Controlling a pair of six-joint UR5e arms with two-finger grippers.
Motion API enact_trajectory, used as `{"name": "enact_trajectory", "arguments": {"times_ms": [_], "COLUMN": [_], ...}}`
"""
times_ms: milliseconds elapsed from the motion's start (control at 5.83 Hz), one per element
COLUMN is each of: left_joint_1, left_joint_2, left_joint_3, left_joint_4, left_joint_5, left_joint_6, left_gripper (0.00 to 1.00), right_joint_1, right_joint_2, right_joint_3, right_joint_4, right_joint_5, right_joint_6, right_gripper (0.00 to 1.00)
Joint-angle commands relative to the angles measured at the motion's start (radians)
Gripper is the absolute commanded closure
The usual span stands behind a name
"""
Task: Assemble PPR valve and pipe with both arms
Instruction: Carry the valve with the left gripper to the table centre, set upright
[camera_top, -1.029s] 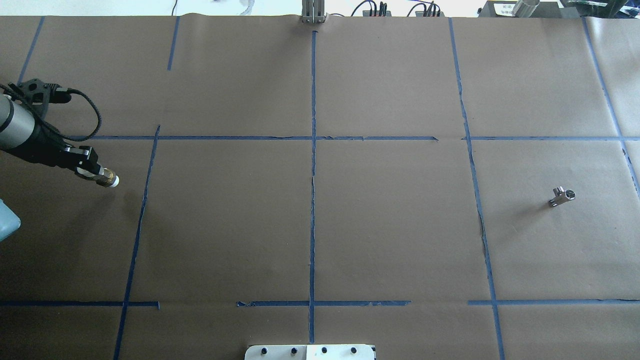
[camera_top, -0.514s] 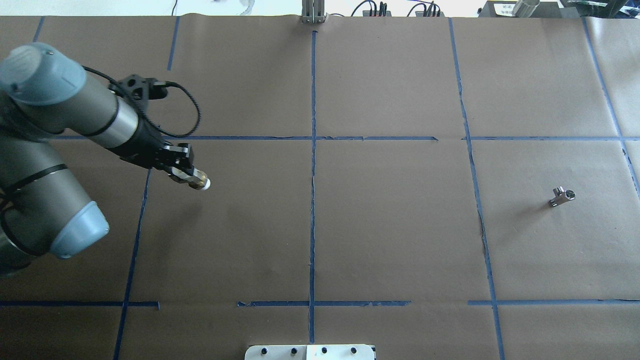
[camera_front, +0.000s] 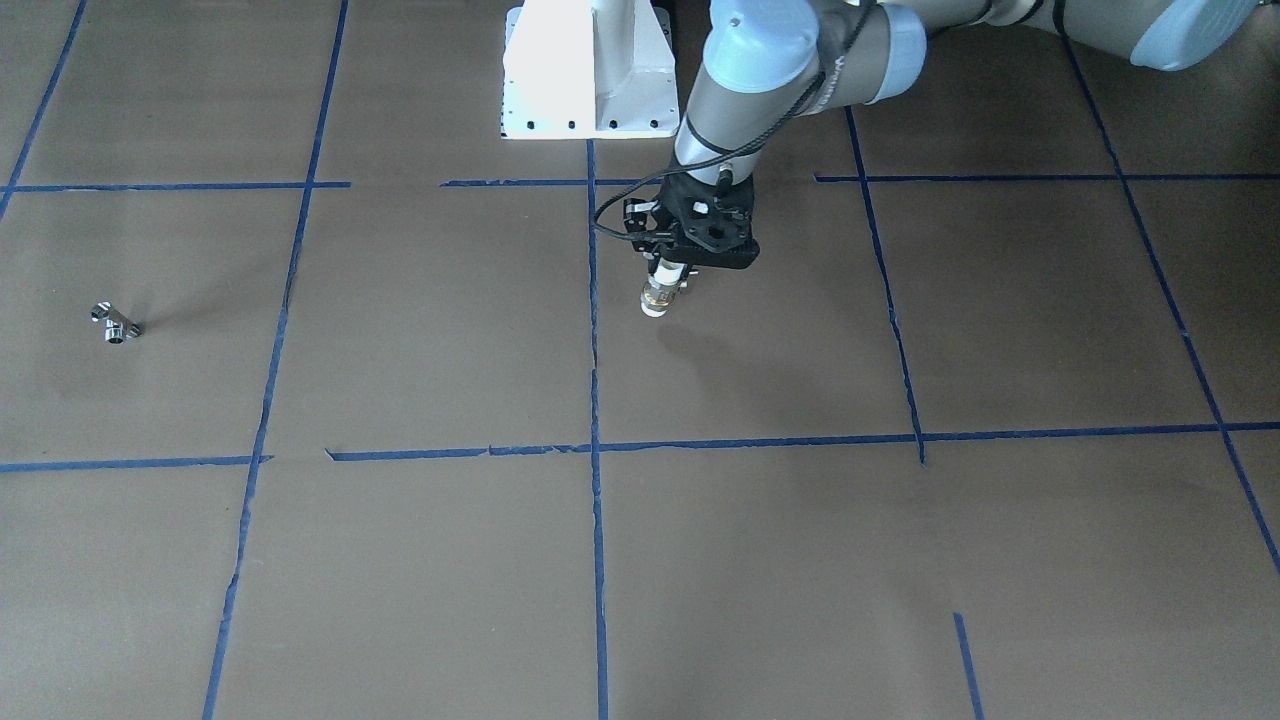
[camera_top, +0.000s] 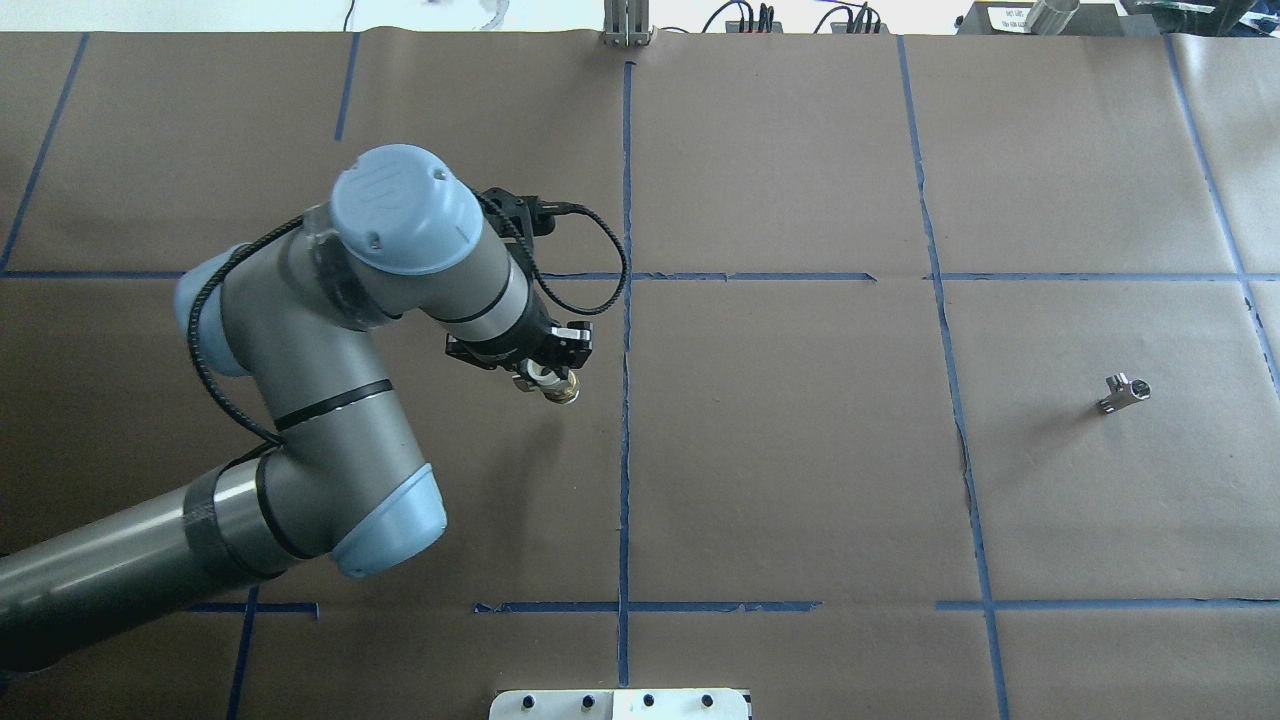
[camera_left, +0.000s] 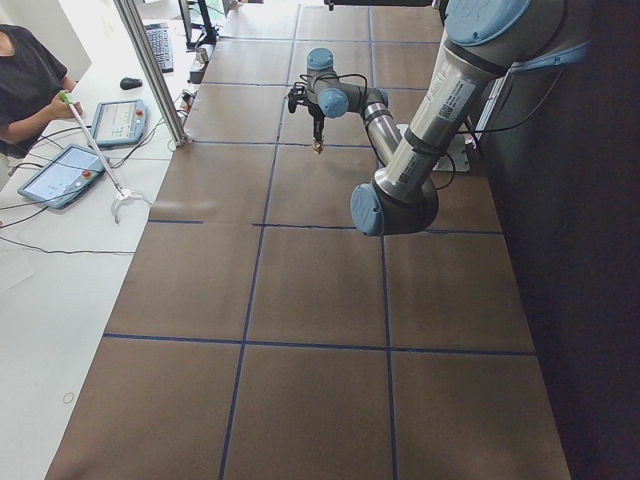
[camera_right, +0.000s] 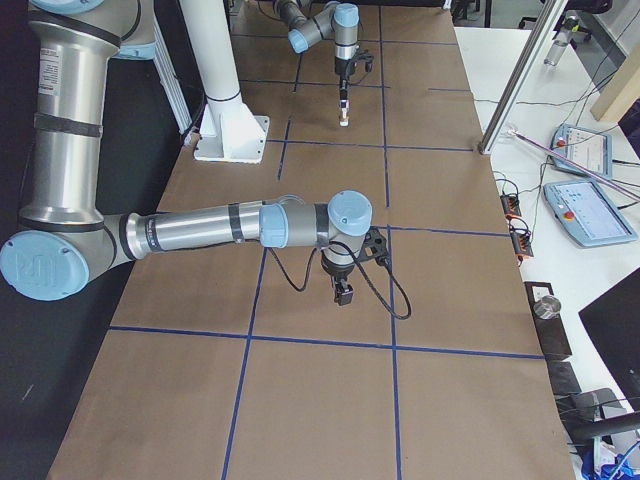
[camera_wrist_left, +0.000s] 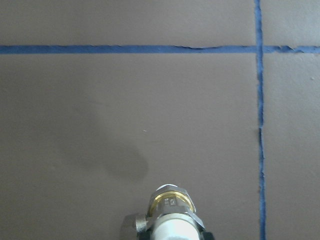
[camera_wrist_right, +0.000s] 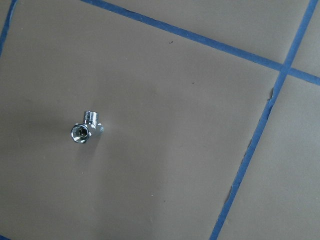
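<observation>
Closest to the white pedestal (camera_front: 590, 70), out from its front and slightly to the robot's left of it, the left pincer (camera_top: 549, 377) points down at the brown-papered worktop (camera_top: 800, 450). It is clamped on the PPR valve (camera_top: 561, 391). The valve hangs end-down from the black fingers (camera_front: 680, 268), its white tip lowest and its brass band showing above. The left wrist view shows its shadow lying apart from it on the paper. The valve is just to the robot's left of the blue tape line (camera_top: 625, 450) that runs outward from the pedestal. The left arm (camera_top: 330, 400) bends across the worktop to reach it.

Farther from the pedestal, well off to the robot's right and well apart from the valve, the chrome pipe (camera_top: 1123, 392) lies alone on the paper, one open round end turned upward. Nothing touches it. The right wrist camera looks down on it from above.

The right pincer (camera_right: 343, 293) shows only in the right side view, pointing down over the worktop; whether it is open or closed cannot be told.
</observation>
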Motion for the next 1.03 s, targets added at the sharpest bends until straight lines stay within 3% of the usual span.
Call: {"name": "enact_trajectory", "arguments": {"times_ms": [0,343,857], "left_joint_1": [0.037,0.054,0.074], "left_joint_2": [-0.080,-0.121,-0.117], "left_joint_3": [0.087,0.139,0.141], "left_joint_4": [0.006,0.004,0.003], "left_joint_5": [0.052,0.074,0.074], "left_joint_6": [-0.015,-0.014,-0.014], "left_gripper": [1.00,0.95,0.88], "right_joint_1": [0.000,0.000,0.000], "right_joint_2": [0.000,0.000,0.000], "right_joint_3": [0.000,0.003,0.002], "right_joint_4": [0.000,0.001,0.001], "right_joint_5": [0.008,0.013,0.022], "right_joint_6": [0.000,0.002,0.000], "right_gripper": [0.00,0.00,0.00]}}
